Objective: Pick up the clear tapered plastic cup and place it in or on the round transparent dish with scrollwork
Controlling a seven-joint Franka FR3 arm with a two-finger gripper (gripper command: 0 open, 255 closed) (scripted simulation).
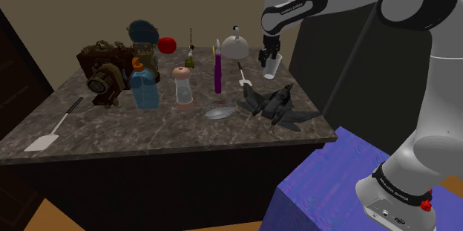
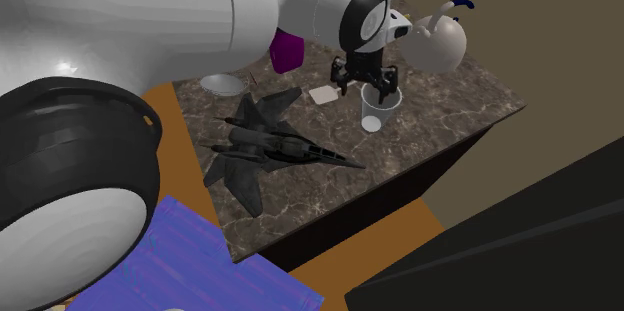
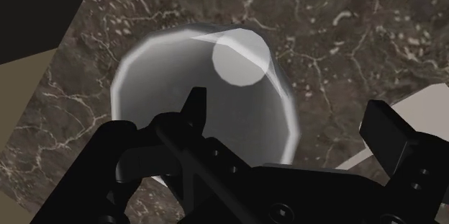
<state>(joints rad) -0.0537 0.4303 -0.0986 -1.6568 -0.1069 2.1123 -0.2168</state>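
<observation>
Between parted jaws, rim of clear cup (image 3: 167, 71)

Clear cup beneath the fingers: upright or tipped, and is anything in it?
Upright and empty. The clear cup has its mouth up and base down; the wrist view looks down inside to a bare bottom.

The robot's arm (image 2: 150, 19) masks most of the purple bottle (image 2: 288, 51) and, at its eight o'clock, half of the dish (image 2: 222, 84).
</observation>
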